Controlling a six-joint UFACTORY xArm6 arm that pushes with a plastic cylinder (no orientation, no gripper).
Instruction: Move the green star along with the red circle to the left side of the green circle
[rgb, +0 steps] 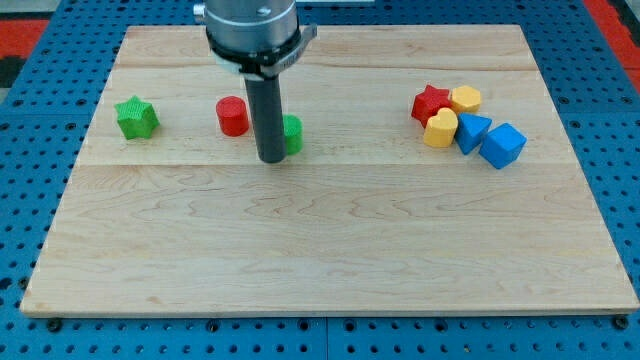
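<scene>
Pale wooden desk (330, 250), green star (137, 118) set near left edge, red circle (232, 116) beside it toward centre, green circle (292, 134) half hidden behind my tip (271, 158), gripper none fitted, five blocks clustered near right edge.

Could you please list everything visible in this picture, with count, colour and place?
green star: one, green, view's left
red circle: one, red, left of the rod
green circle: one, green, partly hidden behind the rod
red star: one, red, right cluster
yellow hexagon: one, yellow, right cluster
yellow heart: one, yellow, right cluster
blue blocks: two, blue, right cluster
wooden board: one, light wood
my tip: dark rod, just left of the green circle
</scene>
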